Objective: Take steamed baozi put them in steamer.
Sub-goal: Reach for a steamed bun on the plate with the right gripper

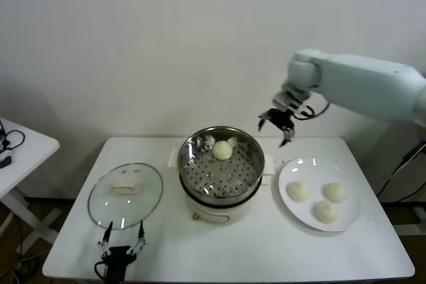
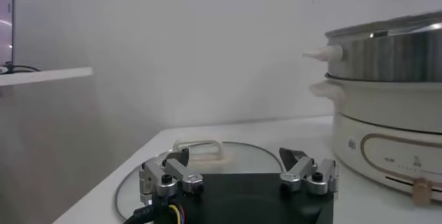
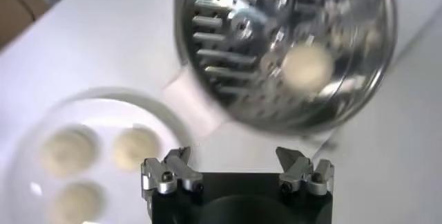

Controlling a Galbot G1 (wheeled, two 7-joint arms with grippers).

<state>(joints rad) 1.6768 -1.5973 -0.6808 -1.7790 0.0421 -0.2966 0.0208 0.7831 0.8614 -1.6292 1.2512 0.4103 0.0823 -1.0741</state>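
Observation:
One cream-white baozi [image 1: 222, 149] lies in the shiny steel steamer [image 1: 193, 164] on its cream pot base; it also shows in the right wrist view [image 3: 306, 66]. Three more baozi [image 1: 297, 191] [image 1: 335, 192] [image 1: 326, 211] lie on the white plate [image 1: 296, 167] to the right. My right gripper [image 1: 277, 126] hangs open and empty in the air, behind the gap between steamer and plate. My left gripper [image 1: 122, 237] is open and empty, low at the table's front left, by the glass lid.
A flat glass lid [image 1: 125, 194] with a cream handle lies left of the steamer, just ahead of the left gripper [image 2: 238, 166]. A small white side table [image 1: 20, 147] stands at far left. The wall is close behind.

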